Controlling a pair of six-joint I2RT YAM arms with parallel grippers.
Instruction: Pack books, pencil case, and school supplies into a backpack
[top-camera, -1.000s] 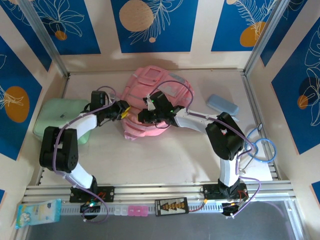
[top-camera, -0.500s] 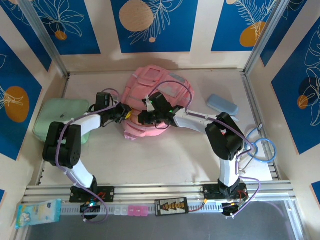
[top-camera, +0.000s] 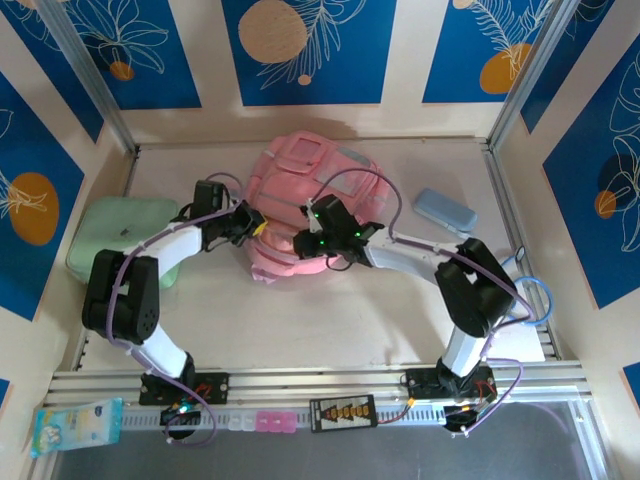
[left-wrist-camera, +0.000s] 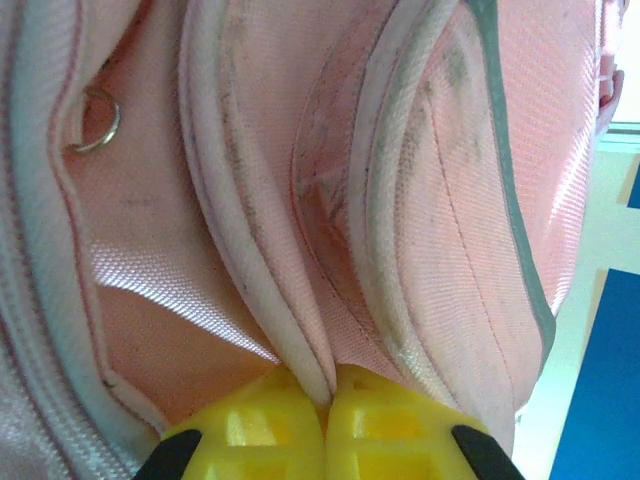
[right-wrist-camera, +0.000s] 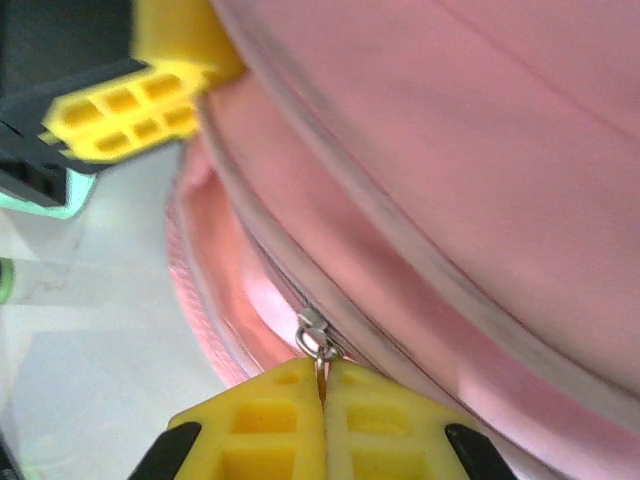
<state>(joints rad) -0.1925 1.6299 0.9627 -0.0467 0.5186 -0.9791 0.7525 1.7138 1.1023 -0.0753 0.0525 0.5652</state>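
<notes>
The pink backpack (top-camera: 300, 190) lies flat at the middle back of the table. My left gripper (top-camera: 258, 226) is at its left edge, shut on a white-piped fabric seam (left-wrist-camera: 300, 330) of the backpack (left-wrist-camera: 450, 200). My right gripper (top-camera: 300, 243) is at the bag's near edge, shut on the metal zipper pull (right-wrist-camera: 317, 338) of the backpack (right-wrist-camera: 450, 150). The left gripper's yellow fingers (right-wrist-camera: 130, 105) show in the right wrist view. The pale blue-grey pencil case (top-camera: 446, 210) lies to the right of the bag. The books and school supplies are out of view.
A mint-green soft case (top-camera: 120, 235) lies under the left arm at the table's left side. A blue tissue pack (top-camera: 75, 425) sits on the front rail at bottom left. A small metal ring (left-wrist-camera: 95, 125) hangs on the bag's fabric. Blue cable loops (top-camera: 525, 295) lie at the right.
My left gripper has moved in and shut on the backpack's seam. My right arm has swung its elbow out, drawing the gripper and zipper pull slightly right and nearer.
</notes>
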